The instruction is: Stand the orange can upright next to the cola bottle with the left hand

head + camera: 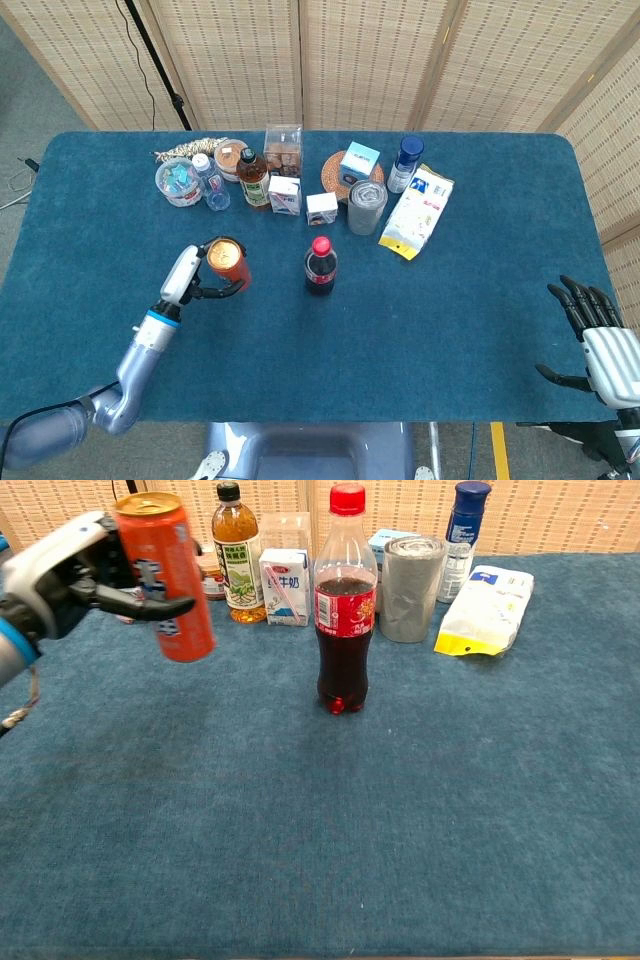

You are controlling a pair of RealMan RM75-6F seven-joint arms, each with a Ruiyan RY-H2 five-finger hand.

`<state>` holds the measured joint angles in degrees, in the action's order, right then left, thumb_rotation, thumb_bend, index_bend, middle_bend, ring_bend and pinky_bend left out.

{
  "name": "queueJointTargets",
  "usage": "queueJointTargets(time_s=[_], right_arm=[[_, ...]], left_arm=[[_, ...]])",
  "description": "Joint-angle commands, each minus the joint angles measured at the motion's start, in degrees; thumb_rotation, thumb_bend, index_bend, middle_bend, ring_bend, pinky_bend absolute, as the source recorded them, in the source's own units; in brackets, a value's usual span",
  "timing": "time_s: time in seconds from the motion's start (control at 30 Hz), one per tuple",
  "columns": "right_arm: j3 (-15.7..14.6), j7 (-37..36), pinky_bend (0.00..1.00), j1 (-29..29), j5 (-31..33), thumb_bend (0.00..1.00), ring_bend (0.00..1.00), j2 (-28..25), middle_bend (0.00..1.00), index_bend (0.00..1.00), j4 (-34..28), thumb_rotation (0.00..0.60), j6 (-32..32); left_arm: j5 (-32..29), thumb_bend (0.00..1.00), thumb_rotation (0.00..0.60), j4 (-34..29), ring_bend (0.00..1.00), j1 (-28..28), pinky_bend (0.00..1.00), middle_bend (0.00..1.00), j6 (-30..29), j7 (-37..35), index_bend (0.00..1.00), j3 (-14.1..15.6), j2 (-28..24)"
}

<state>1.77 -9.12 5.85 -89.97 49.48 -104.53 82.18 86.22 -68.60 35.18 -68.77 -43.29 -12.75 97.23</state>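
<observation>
Orange can, rigid and slick-walled I'd judge, sits mid-body in my left hand, lifted and tilted, left of the cola bottle.

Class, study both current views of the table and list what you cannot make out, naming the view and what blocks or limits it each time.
1. Right hand: head view shows it at the frame's corner, its wrist cut off; the chest view misses it.
2. Orange can label: chest view, fingers of the left hand cover part of it.
3. Tub and water bottle behind the can: chest view, hidden by can and hand.
4. Small cartons' print: head view, too small to read.
</observation>
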Motion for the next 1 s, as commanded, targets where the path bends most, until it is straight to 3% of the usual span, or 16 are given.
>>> queueJointTargets(time_s=[0.03, 0.53, 1.0], right_arm=[[0.06, -0.03, 0.00, 0.20, 0.27, 0.00, 0.00, 0.10, 0.00, 0.00, 0.09, 0.600, -0.42], [0.49, -2.01, 0.00, 1.20, 2.19, 0.00, 0.00, -0.43, 0.00, 0.00, 0.64, 0.600, -2.69], [0.85, -1.94, 0.00, 1.51, 3.03, 0.00, 0.00, -0.30, 0.00, 0.00, 0.80, 0.600, -3.15]], left_arm=[[-1.41, 0.46, 0.600, 1.67, 0.40, 1.98, 0.42, 0.48, 1.95, 1.42, 0.54, -1.07, 2.15], [-3.44, 0.45, 0.600, 13.60, 0.39, 6.86, 0.42, 0.48, 5.31, 0.43, 0.53, -1.47, 12.16], [-3.82, 0.46, 0.600, 20.21, 0.37, 9.11, 0.37, 0.47, 7.19, -0.63, 0.52, -0.63, 16.88]])
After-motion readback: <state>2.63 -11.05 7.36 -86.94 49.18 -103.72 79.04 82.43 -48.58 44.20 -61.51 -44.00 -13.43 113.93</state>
